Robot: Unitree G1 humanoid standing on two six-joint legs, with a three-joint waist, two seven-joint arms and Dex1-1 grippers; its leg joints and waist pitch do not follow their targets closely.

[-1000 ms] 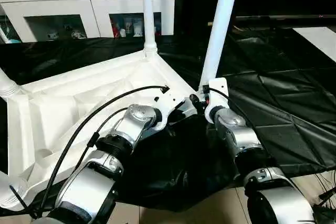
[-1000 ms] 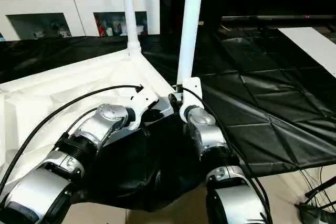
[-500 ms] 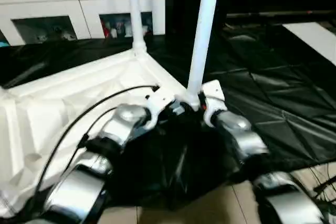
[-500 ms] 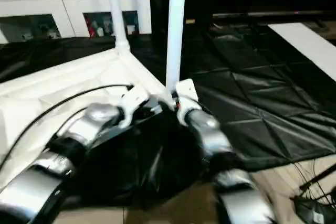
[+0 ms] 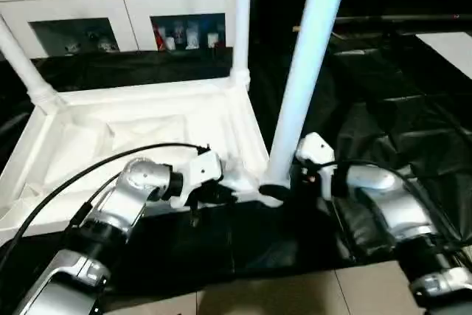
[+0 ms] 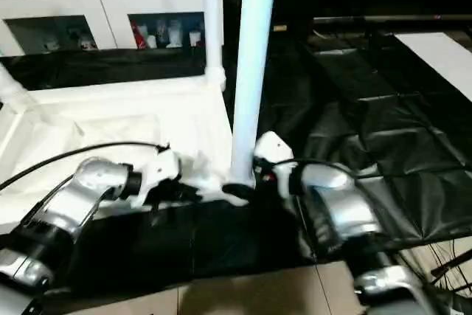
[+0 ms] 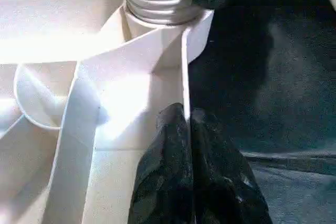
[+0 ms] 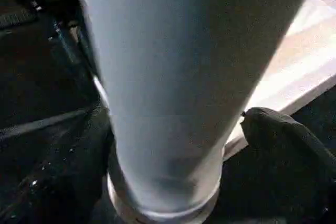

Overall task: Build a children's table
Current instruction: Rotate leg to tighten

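Since the earlier frame both forearms have swung apart, and the right end effector (image 8: pixel 173 145) has widened its fingers. It now straddles the base of the near leg (image 5: pixel 302 86) with gaps on both sides, holding nothing. Left end effector (image 7: pixel 189 124) is pressed shut, its fingertips against the thin rim wall of the children's table (image 5: pixel 147 130), beside the near corner socket (image 7: pixel 163 30).

The tabletop lies upside down on the black-draped desk (image 5: pixel 398 101). The far leg (image 5: pixel 242 20) and the left leg (image 5: pixel 26 71) stand in their sockets.

Judgement: near leg looks seated but needs confirming.
- Keep left fingertips bracing the rim.
- Re-close right fingers squarely, low on the leg.
- Push straight down the leg's axis; side load may tip the top.
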